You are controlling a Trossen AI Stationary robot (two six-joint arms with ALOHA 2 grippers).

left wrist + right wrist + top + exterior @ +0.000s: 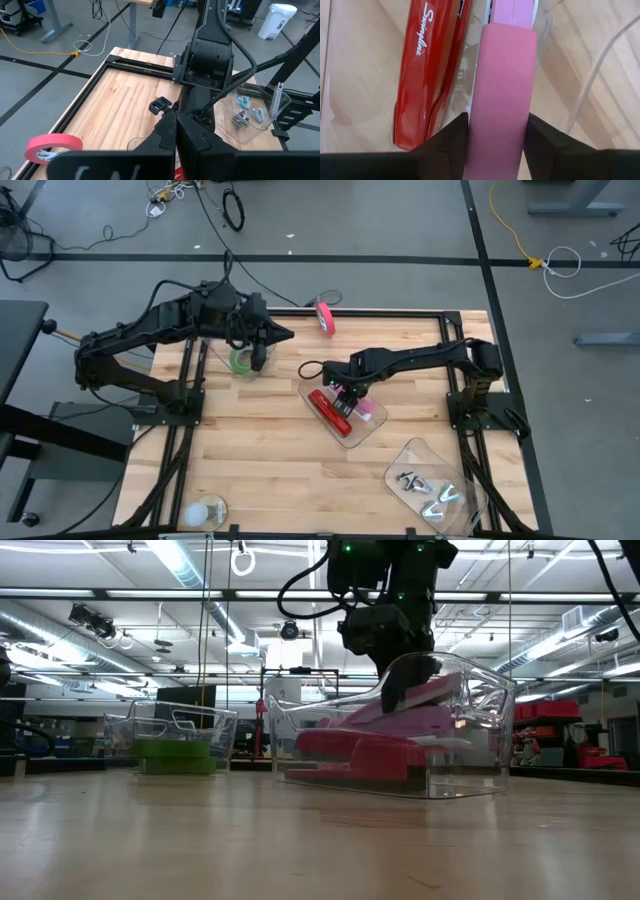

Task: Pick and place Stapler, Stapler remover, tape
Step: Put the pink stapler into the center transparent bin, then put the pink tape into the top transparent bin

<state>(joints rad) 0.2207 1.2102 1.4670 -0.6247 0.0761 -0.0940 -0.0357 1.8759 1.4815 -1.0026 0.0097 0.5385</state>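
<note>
A clear tray (352, 432) at mid-table holds a red stapler (328, 412) and a pink stapler (366, 410) side by side. My right gripper (348, 395) reaches down into the tray and is shut on the pink stapler (504, 75). The red stapler (432, 65) lies just beside it. A pink tape roll (326, 317) stands at the table's far edge and also shows in the left wrist view (54, 147). My left gripper (280, 334) is shut and empty, above the table near a container with a green tape roll (243, 361). My right gripper pinches the pink stapler's two long sides (485, 131) between its two fingers (445, 142), from above, pointing down, across its width. In the low view the stapler (420, 705) is tilted inside the tray, its raised end at the fingers. Whether its lower end rests on anything I cannot tell.
A second clear container (432, 486) with several small staple removers sits at the near right. A small white object (205, 512) lies at the near left edge. The green tape's clear container (175, 740) stands left of the tray. Bare wood lies between them.
</note>
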